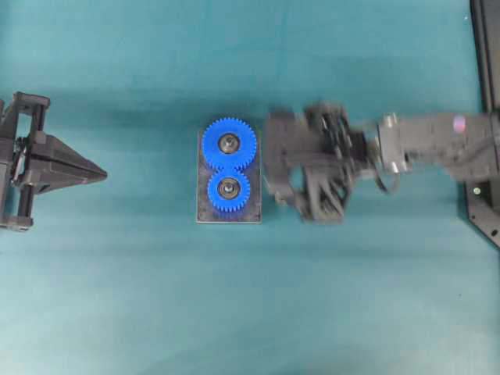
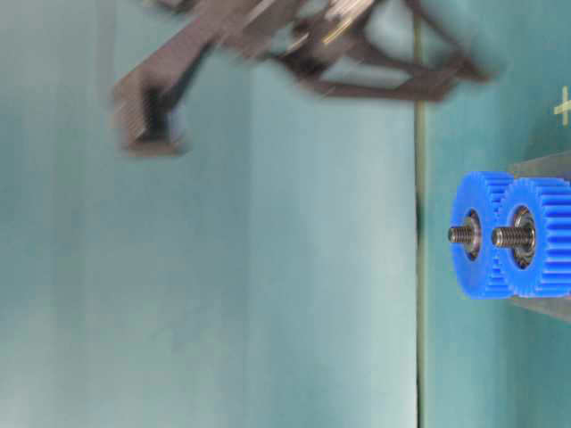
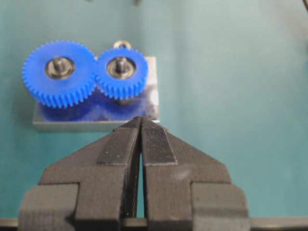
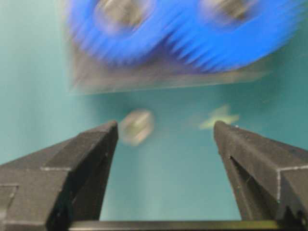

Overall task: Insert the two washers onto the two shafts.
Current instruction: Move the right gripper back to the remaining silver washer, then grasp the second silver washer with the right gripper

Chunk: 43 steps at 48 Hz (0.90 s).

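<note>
The left hand [image 1: 98, 173] sat at the table's left edge, fingers pressed together on nothing, pointing at the plate [image 1: 201, 183]. There two blue gears [image 1: 229, 144] meshed, each with a threaded shaft [image 2: 508, 236] standing up through it. The washer [image 4: 136, 126] lay flat on the table [image 1: 250, 312] just right of the plate, off any shaft. It looked tiny, stiff, light and slick; I'd pinch it across its rim. The right hand [image 4: 166, 132] hung above it, raised off the table, fingers spread wide and empty.
</note>
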{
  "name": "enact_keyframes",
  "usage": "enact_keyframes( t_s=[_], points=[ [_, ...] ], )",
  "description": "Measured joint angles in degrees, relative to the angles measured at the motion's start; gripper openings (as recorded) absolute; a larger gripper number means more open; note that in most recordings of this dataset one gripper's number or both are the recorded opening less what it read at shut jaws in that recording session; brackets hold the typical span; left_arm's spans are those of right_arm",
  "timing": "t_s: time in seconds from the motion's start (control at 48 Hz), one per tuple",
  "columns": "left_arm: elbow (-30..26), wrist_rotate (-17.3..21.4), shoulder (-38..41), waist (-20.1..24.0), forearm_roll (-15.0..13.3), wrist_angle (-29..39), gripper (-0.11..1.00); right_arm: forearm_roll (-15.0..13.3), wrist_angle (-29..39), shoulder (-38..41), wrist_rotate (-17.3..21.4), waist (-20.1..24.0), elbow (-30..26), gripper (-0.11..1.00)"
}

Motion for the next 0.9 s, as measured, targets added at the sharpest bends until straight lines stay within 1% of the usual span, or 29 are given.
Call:
enact_keyframes(
  t_s=[0.188, 0.375, 0.646, 0.896],
  points=[
    [-0.18, -0.09, -0.09, -0.09, 0.0, 0.0, 0.0, 0.0, -7.91, 4.57, 2.64, 0.0, 3.52, 0.84],
    [-0.88, -0.09, 0.0, 0.0, 0.0, 0.0, 0.0, 0.0, -12.83, 8.53, 2.81, 0.0, 3.69, 0.78],
    [-1.76, -0.09, 0.0, 0.0, 0.0, 0.0, 0.0, 0.0, -13.8, 10.37, 2.9, 0.0, 3.69, 0.78],
    [-2.2, -0.09, 0.0, 0.0, 0.0, 0.09, 0.0, 0.0, -13.97, 10.55, 2.9, -1.49, 3.69, 0.77]
  ],
)
